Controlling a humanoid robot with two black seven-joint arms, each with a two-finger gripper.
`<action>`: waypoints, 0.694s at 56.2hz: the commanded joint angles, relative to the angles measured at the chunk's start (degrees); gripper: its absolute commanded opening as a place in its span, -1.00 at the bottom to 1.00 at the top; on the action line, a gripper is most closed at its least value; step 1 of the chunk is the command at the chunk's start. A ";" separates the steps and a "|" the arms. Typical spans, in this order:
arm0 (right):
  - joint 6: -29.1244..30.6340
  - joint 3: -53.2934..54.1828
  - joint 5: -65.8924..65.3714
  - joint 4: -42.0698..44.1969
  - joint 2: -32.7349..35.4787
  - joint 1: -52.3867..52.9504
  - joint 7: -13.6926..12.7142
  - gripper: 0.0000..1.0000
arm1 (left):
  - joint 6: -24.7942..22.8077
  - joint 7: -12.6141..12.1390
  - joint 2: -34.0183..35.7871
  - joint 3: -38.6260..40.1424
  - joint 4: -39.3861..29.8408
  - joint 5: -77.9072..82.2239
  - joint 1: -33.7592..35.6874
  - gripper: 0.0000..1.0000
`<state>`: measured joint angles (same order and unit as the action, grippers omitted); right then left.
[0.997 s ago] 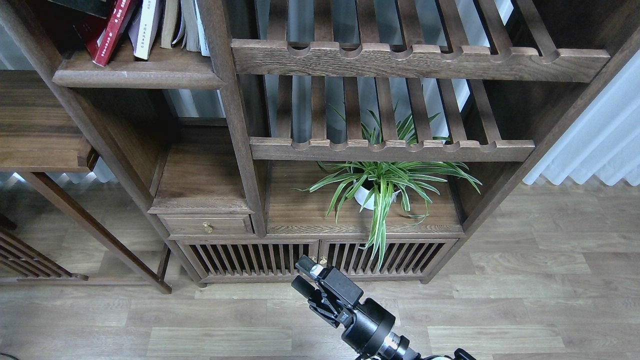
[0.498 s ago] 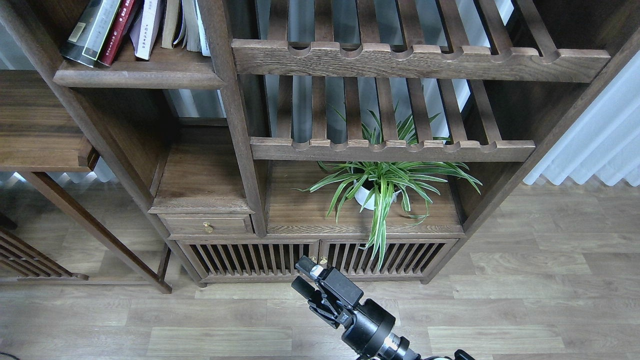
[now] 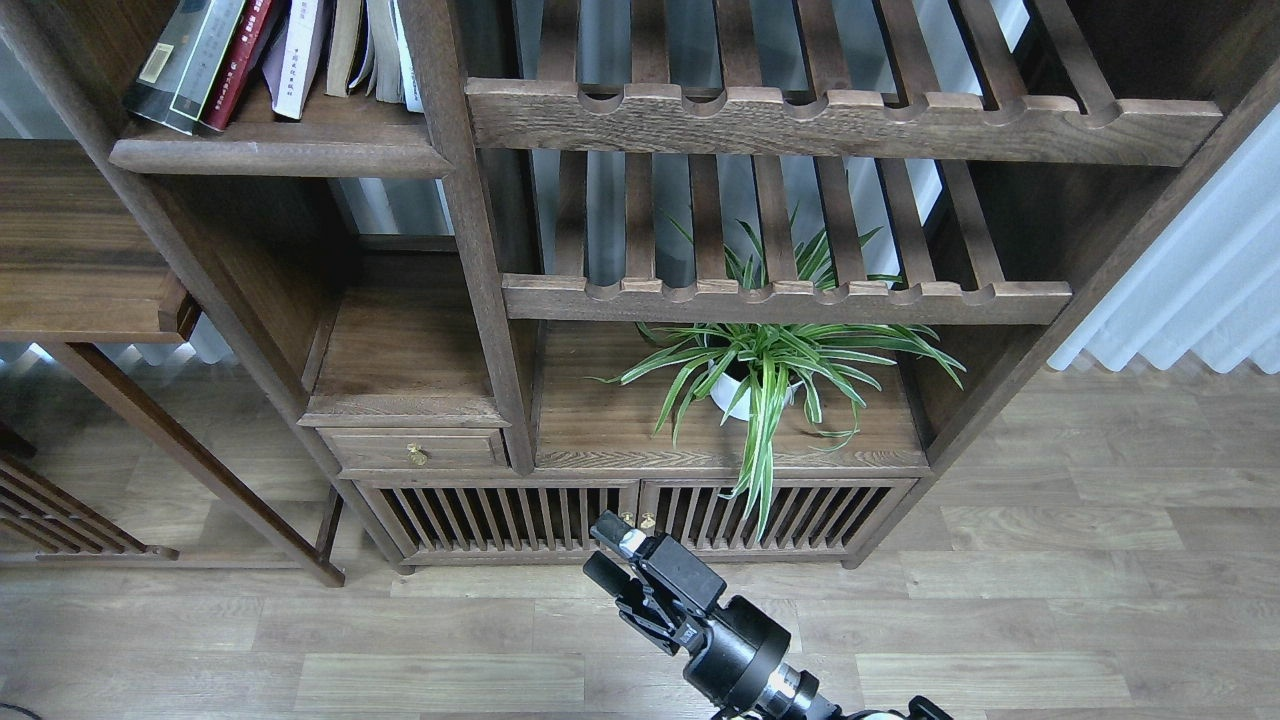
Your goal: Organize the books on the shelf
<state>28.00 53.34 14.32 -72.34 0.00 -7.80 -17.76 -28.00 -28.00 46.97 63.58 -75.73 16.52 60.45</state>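
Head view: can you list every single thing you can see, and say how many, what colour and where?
books: several, cut off by the top edge, including a black-grey one, a red one and pale ones; leaning together on the top-left shelf
shelf: one, dark brown board with a rounded front edge; upper left
slatted racks: two, brown with scalloped front rails; centre and top
plant: one, green and white striped leaves in a white pot; under the lower rack
drawer: one, brown with a small brass knob; lower left of the cabinet
slatted doors: two, dark brown; cabinet bottom
curtain: white; right
floor: grey-brown planks
gripper: one, black, fingers apart; bottom centre
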 commanded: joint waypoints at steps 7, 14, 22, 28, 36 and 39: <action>0.00 3.43 0.00 0.45 0.00 0.86 0.01 0.98 | 0.00 0.00 -5.30 5.23 -3.46 -0.17 -8.33 0.99; 0.00 3.61 0.00 0.45 0.00 0.86 -0.08 0.98 | 0.00 0.00 -8.12 5.06 -3.46 -0.08 -9.12 0.99; 0.00 3.61 0.09 0.54 0.00 0.95 0.01 0.97 | 0.00 0.00 -12.69 4.89 -3.46 -0.08 -12.37 0.99; 0.00 3.70 0.09 0.71 0.00 0.95 0.01 0.98 | 0.00 0.00 -15.76 4.88 -3.55 0.18 -15.89 0.99; 0.00 3.96 0.09 1.41 0.00 0.95 0.01 0.98 | 0.00 0.00 -19.19 4.97 -3.55 1.06 -18.79 0.99; 0.00 4.49 0.09 1.68 0.00 1.12 0.09 0.98 | 0.00 0.00 -20.33 5.32 -3.55 1.24 -19.84 0.99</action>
<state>28.00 57.14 14.41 -71.13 0.00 -6.85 -17.76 -28.00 -28.01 29.20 68.47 -79.25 17.24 42.73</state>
